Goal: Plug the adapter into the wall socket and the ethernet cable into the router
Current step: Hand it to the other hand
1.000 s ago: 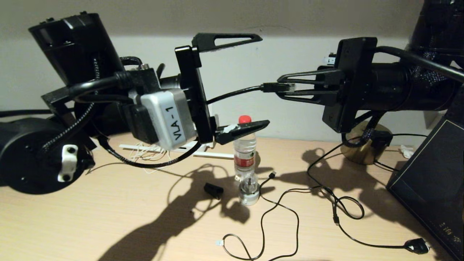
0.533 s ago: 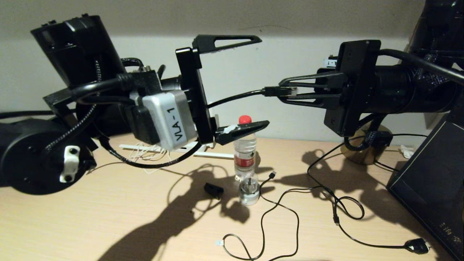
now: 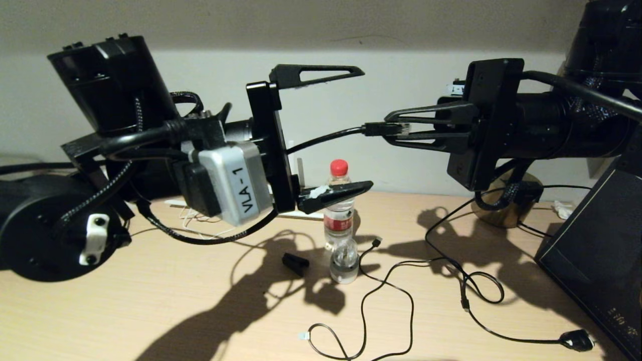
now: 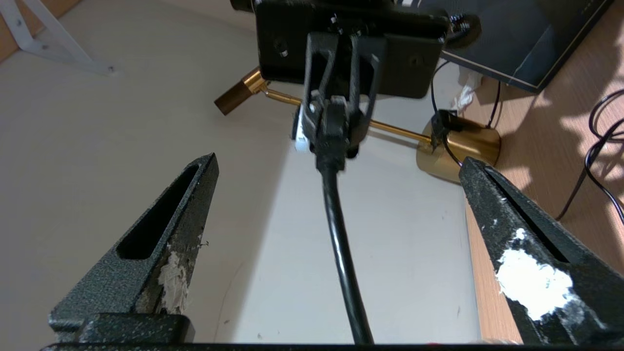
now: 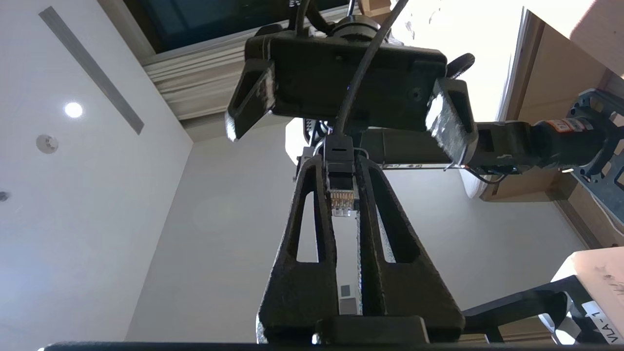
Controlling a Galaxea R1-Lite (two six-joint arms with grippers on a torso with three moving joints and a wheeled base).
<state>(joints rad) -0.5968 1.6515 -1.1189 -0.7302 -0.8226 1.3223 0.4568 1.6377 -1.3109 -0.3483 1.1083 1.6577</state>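
Gripping the ethernet cable [image 3: 326, 136] by its rigid clear connector, right gripper [image 3: 388, 128] is clamped; left gripper [image 3: 363, 128] gapes wide. Cable limp, light.

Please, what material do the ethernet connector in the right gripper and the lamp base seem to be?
The connector on the ethernet cable, pinched in the right gripper, looks like clear plastic: gold contacts show through it. The lamp base looks like brass-coloured metal with a satin sheen; it could be plated.
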